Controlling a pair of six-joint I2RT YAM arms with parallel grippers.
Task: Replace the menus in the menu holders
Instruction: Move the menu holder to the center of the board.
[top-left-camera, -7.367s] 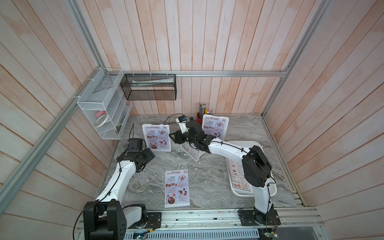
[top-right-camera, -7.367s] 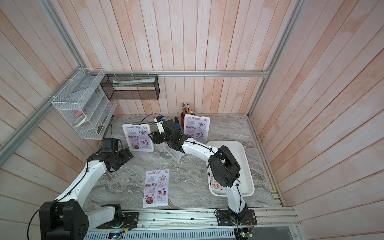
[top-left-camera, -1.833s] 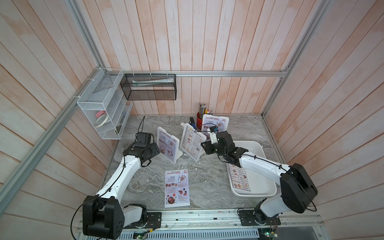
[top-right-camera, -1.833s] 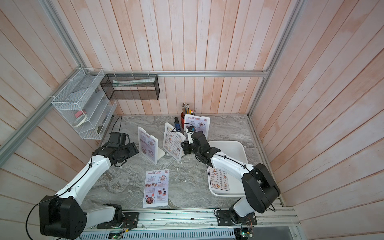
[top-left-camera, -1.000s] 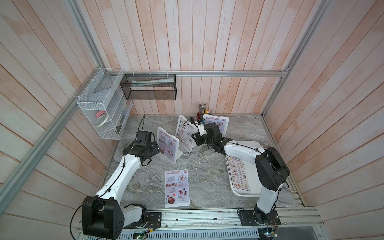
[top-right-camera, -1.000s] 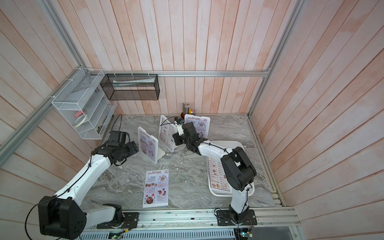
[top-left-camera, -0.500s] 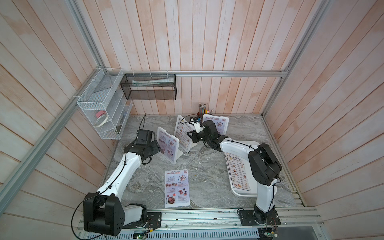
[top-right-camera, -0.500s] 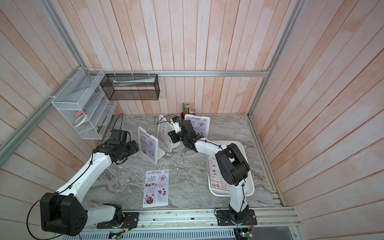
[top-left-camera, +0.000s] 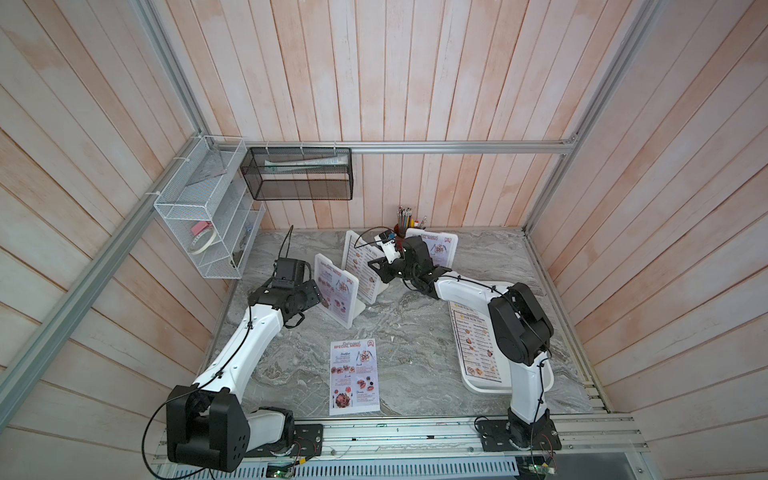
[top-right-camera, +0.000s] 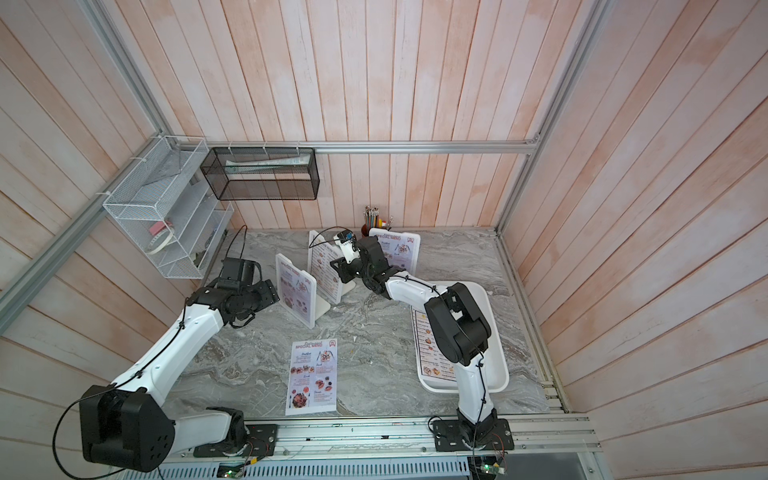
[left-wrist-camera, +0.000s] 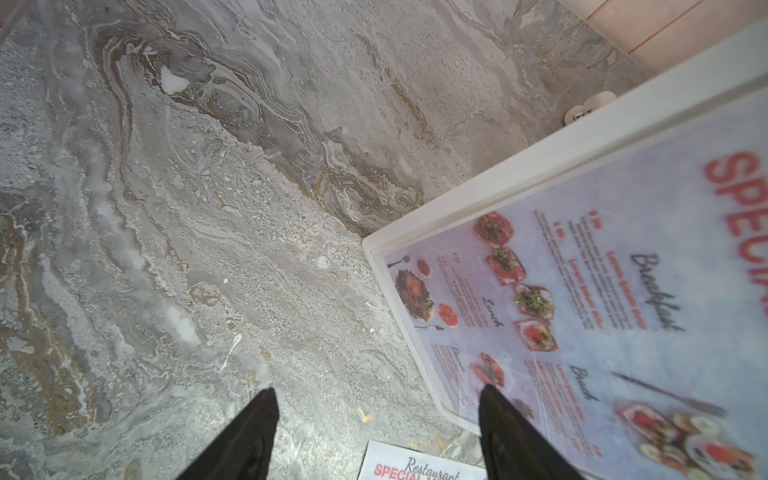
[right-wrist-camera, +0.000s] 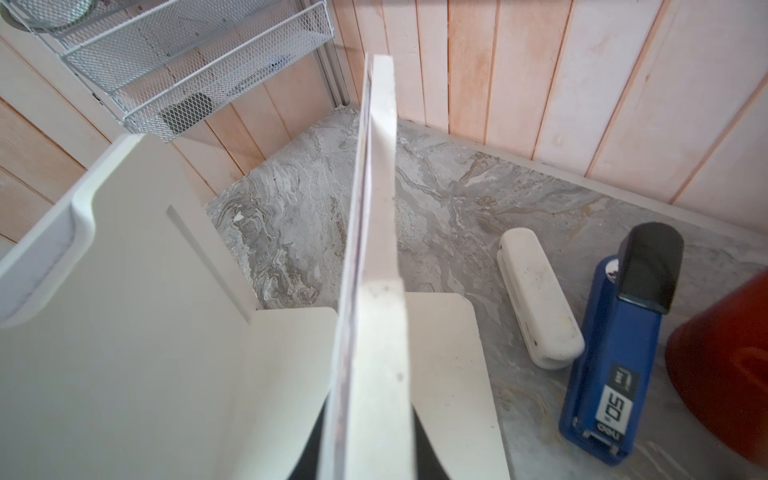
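Note:
Three white menu holders stand at the back of the table. The left menu holder (top-left-camera: 337, 298) (top-right-camera: 297, 293) (left-wrist-camera: 490, 195) carries a red "SPECIAL MENU" sheet (left-wrist-camera: 602, 299). My left gripper (top-left-camera: 316, 296) (top-right-camera: 273, 297) (left-wrist-camera: 378, 392) is open beside its lower corner, holding nothing. The middle menu holder (top-left-camera: 360, 266) (top-right-camera: 326, 268) shows a "DIM SUM INN" menu. My right gripper (top-left-camera: 379, 267) (top-right-camera: 341, 267) (right-wrist-camera: 370, 415) is shut on its side edge (right-wrist-camera: 379, 249). The back menu holder (top-left-camera: 440, 249) (top-right-camera: 401, 251) shows a red-headed menu. A loose "SPECIAL MENU" (top-left-camera: 354, 376) (top-right-camera: 311, 376) lies flat in front.
A white tray (top-left-camera: 540, 374) (top-right-camera: 496, 374) at the right holds a "DIM SUM INN" menu (top-left-camera: 476, 340) (top-right-camera: 430, 353). A blue stapler (right-wrist-camera: 615, 353), a white oblong item (right-wrist-camera: 536, 299) and a red pen cup (right-wrist-camera: 727, 374) (top-left-camera: 401, 227) stand at the back. Wire shelves (top-left-camera: 208, 224) hang on the left wall.
My right gripper has carried the middle menu holder a little toward the back left, closer to the left holder. The left arm has hardly moved.

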